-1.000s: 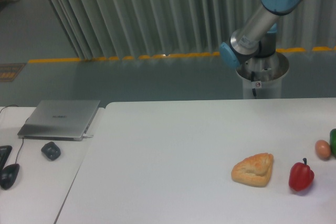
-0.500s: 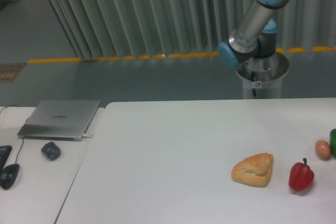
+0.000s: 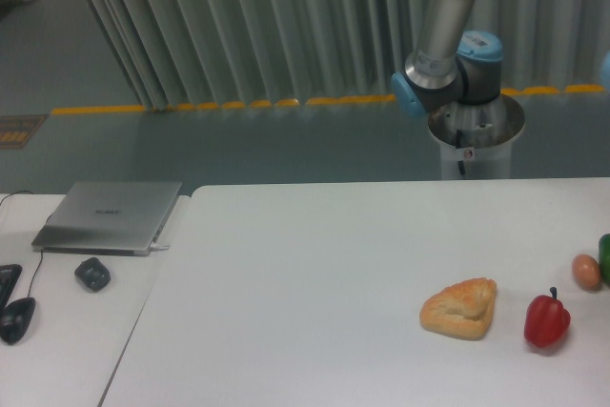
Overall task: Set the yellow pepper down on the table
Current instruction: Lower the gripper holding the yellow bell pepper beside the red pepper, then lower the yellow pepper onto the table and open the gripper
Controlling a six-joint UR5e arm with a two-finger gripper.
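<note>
Fingers unseen; pastry (image 3: 460, 308) beside red pepper (image 3: 546, 320).

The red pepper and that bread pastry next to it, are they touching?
Apart. The fixed camera shows a strip of bare white table between the bread pastry and the red pepper.

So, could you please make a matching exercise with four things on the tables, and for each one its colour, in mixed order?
Things:
1. pepper
2. pastry
3. laptop
4. mouse

Colours:
A. black
B. red
C. tan
D. silver grey

Pairs: 1-B, 2-C, 3-D, 4-A
</note>
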